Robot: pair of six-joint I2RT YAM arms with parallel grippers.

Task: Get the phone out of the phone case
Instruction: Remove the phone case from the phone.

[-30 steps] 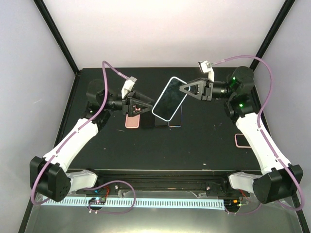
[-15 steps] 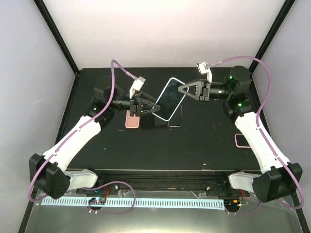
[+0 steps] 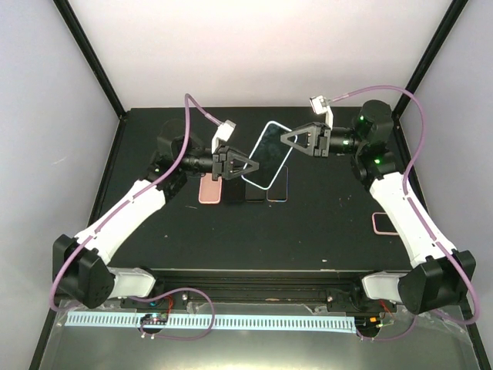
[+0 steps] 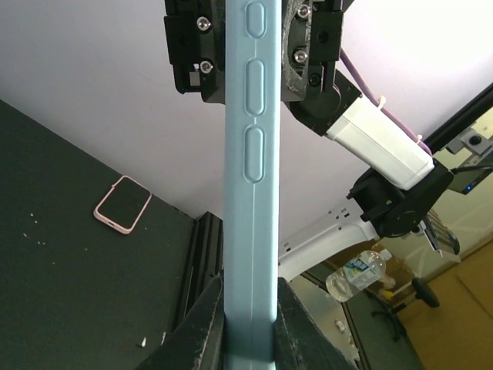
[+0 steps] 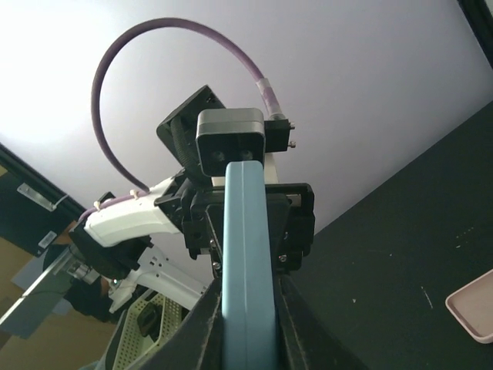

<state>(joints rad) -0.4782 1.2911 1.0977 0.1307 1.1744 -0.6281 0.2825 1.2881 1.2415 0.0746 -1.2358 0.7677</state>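
From the left wrist, nearest the lens, the left gripper (image 4: 250,297) was clenched on the phone case (image 4: 250,193). Its two fingers (image 4: 208,324) pressed against either face of the pale blue edge, and their lower parts ran out of the frame. Only that thin edge with its three button ridges showed there, so the screen could not be seen.

The right wrist gave the mirror of it. The right gripper (image 5: 246,297) was clamped on the same case from the opposite end, again edge-on, with the other arm's jaws closed on the far end.

Only the overhead view showed the broad face. The phone (image 3: 264,156), dark screen up, sat inside the case's light rim, held tilted in the air between the two arms and clear of the table (image 3: 323,231). From above, the gripper bodies covered the actual contact points.

Beneath the lifted phone a row of dark handsets (image 3: 254,197) lay flat, their upper ends hidden by it. A pink one (image 3: 209,191) lay at the left of that row. Well apart, towards the right edge, lay another pink-rimmed piece (image 3: 383,223); I could not tell whether it was a bare case or held a phone.

Beyond the table, only the left wrist caught a water bottle (image 4: 356,274), blurred.
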